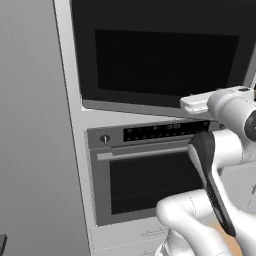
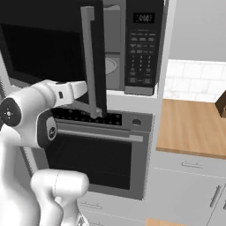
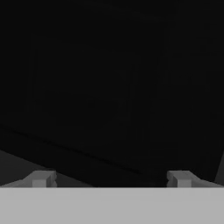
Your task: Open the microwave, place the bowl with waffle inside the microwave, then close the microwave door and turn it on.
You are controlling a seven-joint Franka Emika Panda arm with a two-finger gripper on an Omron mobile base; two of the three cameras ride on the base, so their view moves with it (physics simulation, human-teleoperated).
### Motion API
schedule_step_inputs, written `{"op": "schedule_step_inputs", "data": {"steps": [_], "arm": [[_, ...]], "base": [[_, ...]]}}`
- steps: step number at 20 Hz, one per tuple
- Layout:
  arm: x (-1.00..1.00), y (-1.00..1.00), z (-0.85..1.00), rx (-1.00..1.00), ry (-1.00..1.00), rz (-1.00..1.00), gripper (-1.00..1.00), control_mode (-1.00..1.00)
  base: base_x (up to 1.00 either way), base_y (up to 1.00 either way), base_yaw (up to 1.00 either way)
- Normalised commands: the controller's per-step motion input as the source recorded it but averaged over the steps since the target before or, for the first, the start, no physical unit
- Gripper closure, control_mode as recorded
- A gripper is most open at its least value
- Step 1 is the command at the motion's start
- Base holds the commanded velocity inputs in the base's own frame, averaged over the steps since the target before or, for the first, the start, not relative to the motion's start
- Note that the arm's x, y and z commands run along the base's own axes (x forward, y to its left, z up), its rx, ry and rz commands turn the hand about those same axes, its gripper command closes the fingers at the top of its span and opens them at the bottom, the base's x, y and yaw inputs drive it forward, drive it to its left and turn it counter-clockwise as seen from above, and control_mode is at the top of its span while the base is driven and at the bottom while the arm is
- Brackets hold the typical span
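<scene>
While the microwave door point(image 2: 53, 48) stands swung partway out from the microwave point(image 2: 132, 48), its slim grey vertical handle point(image 2: 90, 62) faces the right base camera, and the grey interior with part of the round turntable point(image 2: 110, 66) shows in the gap beside the black keypad panel point(image 2: 142, 48). Below sits the oven point(image 2: 97, 154) with its horizontal bar handle, and to the right a wooden countertop point(image 2: 194, 128). In the hand view the end effector point(image 3: 109, 179) has its fingers point(image 3: 41, 178) spread wide with nothing between them, facing the dark door panel closely. In the right base view the hand reaches in front of the door's lower edge.
</scene>
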Motion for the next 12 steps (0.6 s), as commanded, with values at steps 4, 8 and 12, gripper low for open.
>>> {"op": "schedule_step_inputs", "data": {"steps": [4, 8, 12], "arm": [[0.56, 0.0, 0.0, 0.0, 0.01, 0.0, -1.0, -1.0], [0.58, 0.0, 0.0, 0.0, 0.02, 0.0, -1.0, -1.0], [0.54, 0.0, 0.0, 0.0, 0.02, 0.0, -1.0, -1.0]], "base": [[0.0, 0.0, 0.0], [0.0, 0.0, 0.0], [0.0, 0.0, 0.0]]}}
